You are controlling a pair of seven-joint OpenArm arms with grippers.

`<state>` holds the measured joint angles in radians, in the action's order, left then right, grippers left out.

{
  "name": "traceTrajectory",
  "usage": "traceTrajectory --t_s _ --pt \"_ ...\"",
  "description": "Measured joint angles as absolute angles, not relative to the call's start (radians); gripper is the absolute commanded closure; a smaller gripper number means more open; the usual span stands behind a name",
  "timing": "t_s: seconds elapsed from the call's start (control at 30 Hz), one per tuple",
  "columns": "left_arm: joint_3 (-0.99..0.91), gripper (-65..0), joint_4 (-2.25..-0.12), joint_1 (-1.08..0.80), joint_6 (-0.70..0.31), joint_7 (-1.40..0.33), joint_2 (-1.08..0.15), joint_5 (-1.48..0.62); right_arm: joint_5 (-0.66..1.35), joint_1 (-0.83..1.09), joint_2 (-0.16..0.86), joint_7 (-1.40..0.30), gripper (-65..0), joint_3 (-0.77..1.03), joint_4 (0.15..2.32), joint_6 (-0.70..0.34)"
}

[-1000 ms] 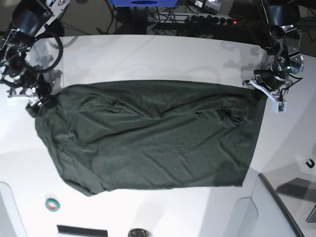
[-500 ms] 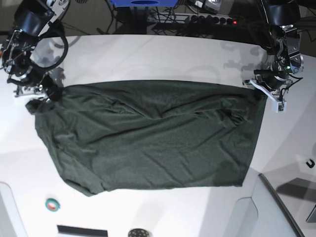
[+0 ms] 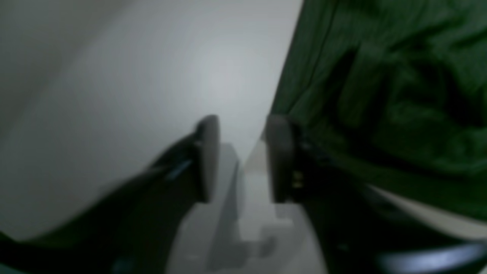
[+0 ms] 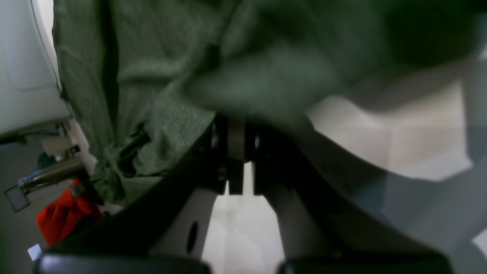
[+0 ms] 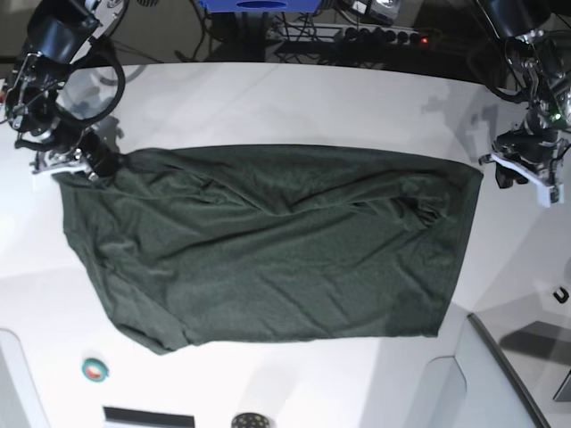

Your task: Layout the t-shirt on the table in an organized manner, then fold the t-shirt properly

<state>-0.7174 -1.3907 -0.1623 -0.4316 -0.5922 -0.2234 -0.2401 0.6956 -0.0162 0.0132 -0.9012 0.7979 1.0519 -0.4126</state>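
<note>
The dark green t-shirt (image 5: 268,241) lies spread and wrinkled across the white table (image 5: 294,98). In the base view my right gripper (image 5: 86,166) is at the shirt's far-left corner. The right wrist view shows that gripper (image 4: 236,144) with its jaws pressed together and the t-shirt (image 4: 152,76) bunched over them. My left gripper (image 5: 516,175) hovers just right of the shirt's far-right corner, apart from it. In the left wrist view the left gripper (image 3: 243,156) stands open over the bare table (image 3: 152,76), and the t-shirt (image 3: 380,95) lies beside its right finger.
A green-and-white tape roll (image 5: 95,368) lies near the front left edge, with a dark round object (image 5: 250,419) at the front. A grey raised panel (image 5: 500,374) sits at the front right. Cables and a power strip (image 5: 384,36) run behind the table.
My left gripper let go of the shirt's right corner, opened and moved right. My right gripper closed on the left corner and holds it in about the same place.
</note>
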Motion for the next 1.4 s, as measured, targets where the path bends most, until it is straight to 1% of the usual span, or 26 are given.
traceTrajectory --t_s 0.1,0.17,0.2,0.23,0.33,0.4,0.57,0.67,0.73,0.83,0.97,1.1,1.33,1.4 --pt "-0.771 -35.1 -1.387 -0.223 -0.552 -0.602 -0.189 -0.290 0.695 -0.016 0.014 -0.905 -2.4 0.798 1.053 -0.413" --pt "-0.759 -40.0 -1.375 -0.281 -0.638 -0.619 -0.186 -0.340 0.695 -0.016 0.014 -0.904 -2.4 0.798 1.053 -0.413" --pt "-0.748 -41.8 -1.372 -0.304 -0.673 -0.624 -0.184 -0.367 0.695 -0.016 0.013 -0.905 -2.4 0.798 1.053 -0.413" --pt "-0.740 -42.5 -1.372 -0.317 -0.685 -0.624 -0.183 -0.399 0.695 -0.016 0.013 -0.905 -2.4 0.797 1.053 -0.413" --pt "-0.743 -42.0 -1.372 -0.311 -0.690 -0.602 -0.157 -0.511 0.695 -0.016 0.013 -0.905 -2.4 0.796 1.053 -0.413" --pt "-0.763 -42.0 -1.363 -0.302 -0.690 -0.598 -0.144 -0.537 0.695 -0.016 0.014 -0.905 -2.4 0.796 1.053 -0.413" --pt "-0.785 -42.0 -1.266 -0.273 -0.683 -0.552 -0.140 -0.526 0.695 -0.016 0.014 -0.905 -2.4 0.796 1.053 -0.413" --pt "-0.784 -42.0 -1.223 -0.247 -0.688 -0.504 -0.139 -0.533 0.695 -0.016 0.028 -0.911 -2.4 0.794 1.051 -0.413" --pt "-0.786 -42.0 -1.156 -0.222 -0.690 -0.461 -0.146 -0.533 0.688 -0.016 0.036 -0.907 -2.4 0.794 1.051 -0.413" --pt "-0.786 -42.0 -1.041 -0.182 -0.693 -0.432 -0.176 -0.541 0.688 -0.016 0.035 -0.908 -2.4 0.794 1.051 -0.413" --pt "-0.785 -42.0 -0.944 -0.110 -0.690 -0.406 -0.210 -0.549 0.692 -0.016 0.033 -0.908 -2.4 0.794 1.050 -0.413" --pt "-0.782 -41.8 -0.886 -0.076 -0.694 -0.364 -0.218 -0.555 0.692 -0.016 0.033 -0.908 -2.4 0.794 1.050 -0.413" --pt "-0.778 -41.8 -0.849 -0.025 -0.694 -0.364 -0.218 -0.546 0.692 -0.016 0.033 -0.908 -2.4 0.794 1.050 -0.413" --pt "-0.779 -41.6 -0.849 -0.019 -0.703 -0.355 -0.217 -0.489 0.692 -0.016 0.033 -0.908 -2.4 0.794 1.050 -0.413"
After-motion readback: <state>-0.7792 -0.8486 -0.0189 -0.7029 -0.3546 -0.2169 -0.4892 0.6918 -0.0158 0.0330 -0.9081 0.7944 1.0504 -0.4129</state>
